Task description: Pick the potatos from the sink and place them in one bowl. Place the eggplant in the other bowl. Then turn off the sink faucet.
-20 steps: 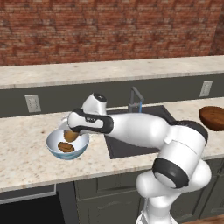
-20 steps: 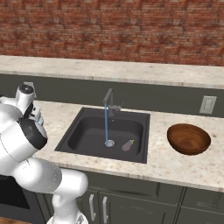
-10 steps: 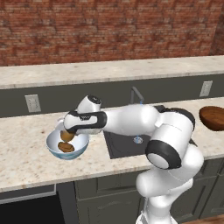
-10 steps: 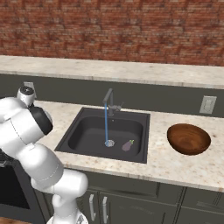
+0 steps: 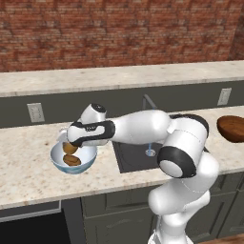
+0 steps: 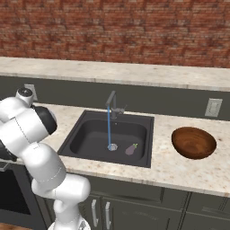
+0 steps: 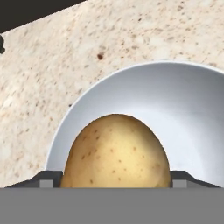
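Note:
My gripper [image 5: 69, 144] is shut on the rounder golden potato [image 5: 70, 149], holding it low over the pale blue-white bowl [image 5: 56, 161] on the left counter. The darker elongated potato [image 5: 72, 161] lies inside that bowl. In the hand view the golden potato [image 7: 116, 151] sits between the fingertips [image 7: 49, 178], with the bowl's [image 7: 179, 105] pale inside right below it. The purple eggplant [image 6: 131, 149] lies in the dark sink [image 6: 90, 134] near the drain. Water runs from the faucet [image 6: 112, 104]. The dark brown bowl [image 6: 194, 143] stands on the counter right of the sink.
Speckled counter surrounds the sink on both sides. Wall outlets [image 5: 35, 112] [image 6: 214, 108] sit on the dark backsplash under a raised ledge and a brick wall. My arm's elbow [image 6: 27, 130] bulks over the counter's left front edge.
The arm has folded, its elbow swinging in toward the left. The hand has stayed over the pale bowl with the golden potato in its grip.

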